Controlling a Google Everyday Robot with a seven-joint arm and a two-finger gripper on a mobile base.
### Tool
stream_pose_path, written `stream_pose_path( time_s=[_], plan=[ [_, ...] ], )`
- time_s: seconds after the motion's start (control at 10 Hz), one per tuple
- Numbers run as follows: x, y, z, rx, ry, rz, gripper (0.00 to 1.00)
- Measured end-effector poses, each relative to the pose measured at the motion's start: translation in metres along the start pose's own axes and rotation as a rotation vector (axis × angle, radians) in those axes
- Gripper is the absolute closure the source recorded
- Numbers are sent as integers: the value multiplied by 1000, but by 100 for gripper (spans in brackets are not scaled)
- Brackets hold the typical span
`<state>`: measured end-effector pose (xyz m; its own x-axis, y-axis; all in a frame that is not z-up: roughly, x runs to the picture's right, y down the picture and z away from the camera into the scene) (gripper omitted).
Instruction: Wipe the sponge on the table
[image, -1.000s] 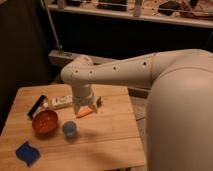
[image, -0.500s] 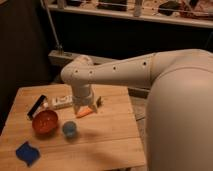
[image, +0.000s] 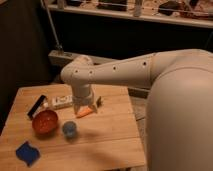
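Note:
The dark-blue sponge (image: 27, 153) with wavy edges lies flat near the front left corner of the light wooden table (image: 107, 142). My white arm reaches in from the right, and its gripper (image: 83, 108) hangs over the middle back of the table, high up, with a small orange object (image: 85, 112) seen beyond it. The gripper is well away from the sponge, up and to the right of it. Nothing shows between the gripper and the sponge but a bowl and a cup.
An orange-red bowl (image: 45, 122) and a light-blue cup (image: 69, 130) stand left of centre. A black-handled tool (image: 37, 106) and a white box (image: 61, 102) lie at the back left. The table's right edge drops off under my arm.

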<state>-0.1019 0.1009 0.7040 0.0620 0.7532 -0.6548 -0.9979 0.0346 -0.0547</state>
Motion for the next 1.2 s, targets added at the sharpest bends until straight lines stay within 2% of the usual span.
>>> stream_pose_path(
  time_s=[0.6,0.7,0.9,1.1,1.2],
  plan=[
    [0,0,0,0,-1,-1,35],
    [2,4,-2,10,-8,-20,35],
    [17,38,-4,19,-28,-117,35],
    [53,91,-6,27,-53,-284,35],
    [68,110,-7,25,-60,-345,35]
  ],
)
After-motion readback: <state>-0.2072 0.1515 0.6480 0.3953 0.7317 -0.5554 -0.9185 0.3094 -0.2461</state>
